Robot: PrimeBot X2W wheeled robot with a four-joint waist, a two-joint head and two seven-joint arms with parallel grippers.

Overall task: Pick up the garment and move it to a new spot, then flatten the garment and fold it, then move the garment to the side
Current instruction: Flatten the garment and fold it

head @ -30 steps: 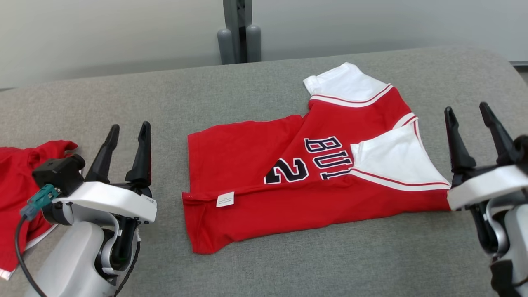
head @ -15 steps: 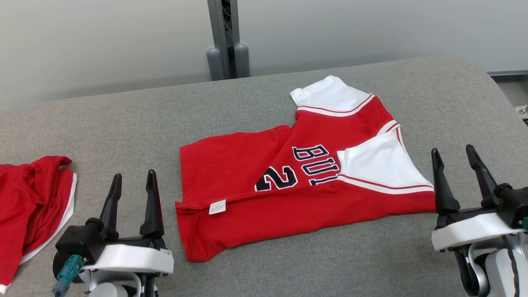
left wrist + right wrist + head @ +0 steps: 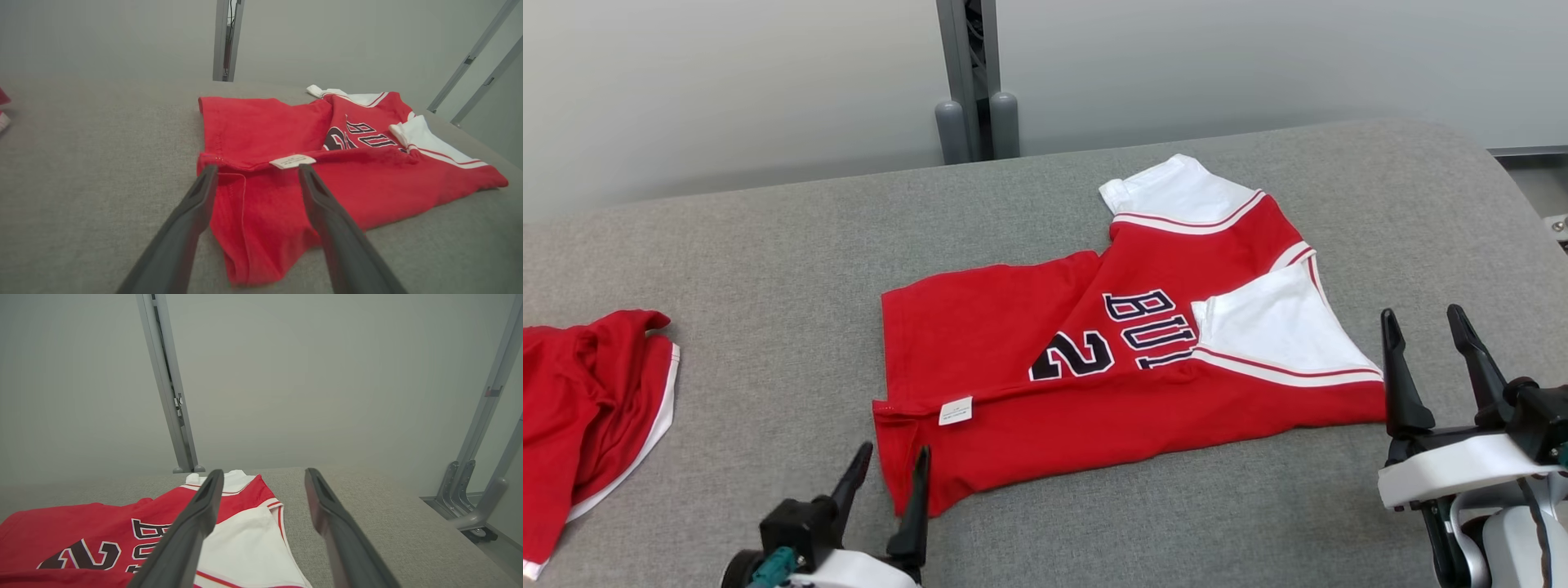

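The garment, a red jersey with white sleeves and dark lettering, lies folded lengthwise in the middle of the grey padded table. A white label sits near its left hem. My left gripper stands open at the garment's near left corner, its right finger over the red hem. In the left wrist view the left gripper points over that corner of the garment, with nothing between the fingers. My right gripper is open just off the garment's right end. The right wrist view shows the right gripper above the white sleeve.
A second red garment with white trim lies bunched at the table's left edge. A grey metal post rises behind the table. The table's rounded right end drops off near metal frame legs.
The head camera tilted early on, shifting the whole picture. Since then my left gripper has moved right and nearer, up to the garment's near left corner. The right gripper has hardly moved.
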